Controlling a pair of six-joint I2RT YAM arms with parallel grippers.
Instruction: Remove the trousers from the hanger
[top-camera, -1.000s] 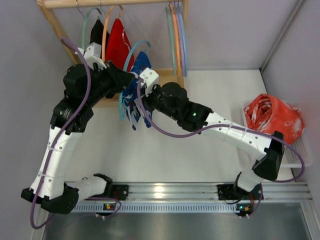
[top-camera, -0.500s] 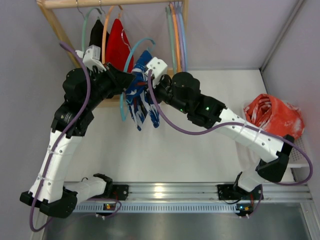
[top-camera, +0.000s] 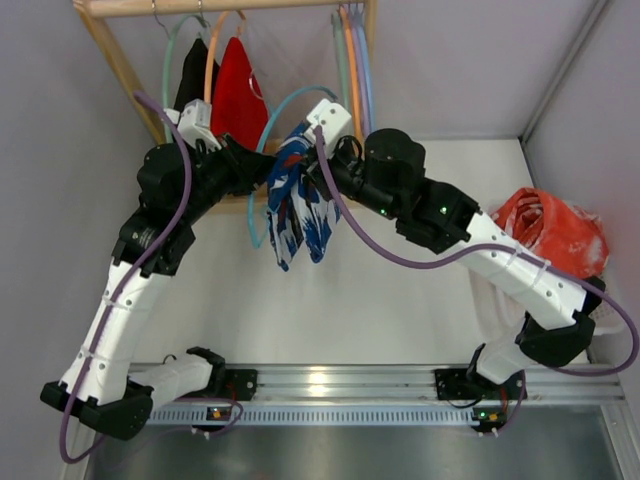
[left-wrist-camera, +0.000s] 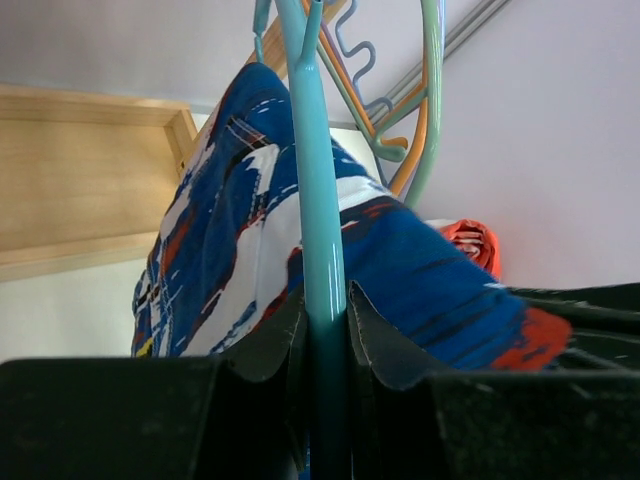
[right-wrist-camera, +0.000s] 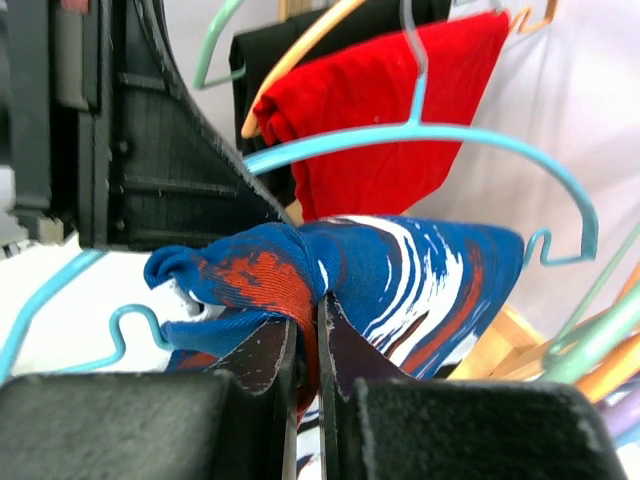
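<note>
The trousers, blue with white and red patches, hang over the teal hanger in the air in front of the wooden rack. My left gripper is shut on the hanger's bar, with the trousers draped just beyond its fingers. My right gripper is shut on a bunched fold of the trousers, right beside the left gripper. The hanger's loop arcs above the cloth in the right wrist view.
The wooden rack at the back holds a black garment and a red garment on hangers, plus several bare hangers at its right end. A white basket with red cloth stands at the right.
The right gripper has moved up and a little right, carrying the trousers along. The right arm's elbow has swung right. The trousers hang further right than before.
</note>
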